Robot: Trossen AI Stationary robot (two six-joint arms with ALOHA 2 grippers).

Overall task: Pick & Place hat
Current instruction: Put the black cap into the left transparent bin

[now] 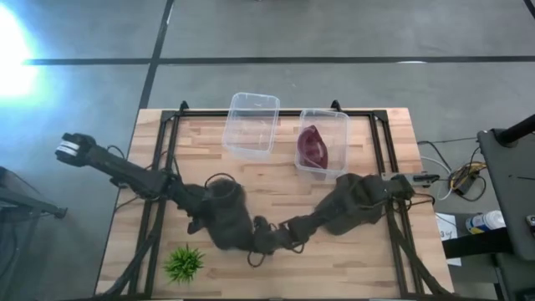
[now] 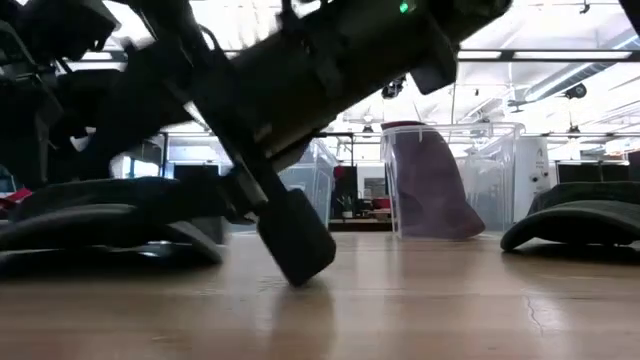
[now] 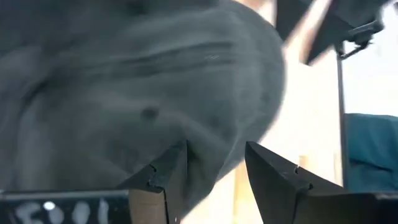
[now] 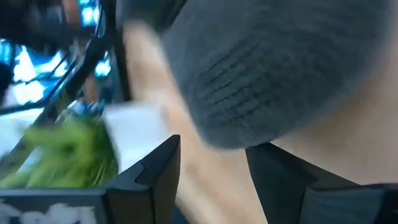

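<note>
A dark grey knit hat (image 1: 224,211) lies on the wooden table, left of centre; it also shows in the low view (image 2: 100,220). My left gripper (image 1: 201,219) is open at its left side, and the hat's edge (image 3: 205,168) reaches between the fingers (image 3: 214,149). My right gripper (image 1: 261,242) is open and low over the table just right of that hat (image 4: 280,68), pointing toward the table's left edge; its fingers are above the tabletop. A second dark grey hat (image 1: 359,205) lies under my right arm. A maroon hat (image 1: 313,146) sits in a clear bin (image 1: 338,125). My left gripper's open fingers stand on either side of the grey hat's edge (image 3: 205,168), above the table, coming from the left. I cannot tell whether they touch it. My right gripper touches no hat.
An empty clear bin (image 1: 251,124) stands at the far middle, beside the bin with the maroon hat (image 2: 430,190). A small green plant (image 1: 184,263) sits near the front left and shows ahead of my right gripper (image 4: 62,155). A black frame (image 1: 163,159) runs along the table's sides.
</note>
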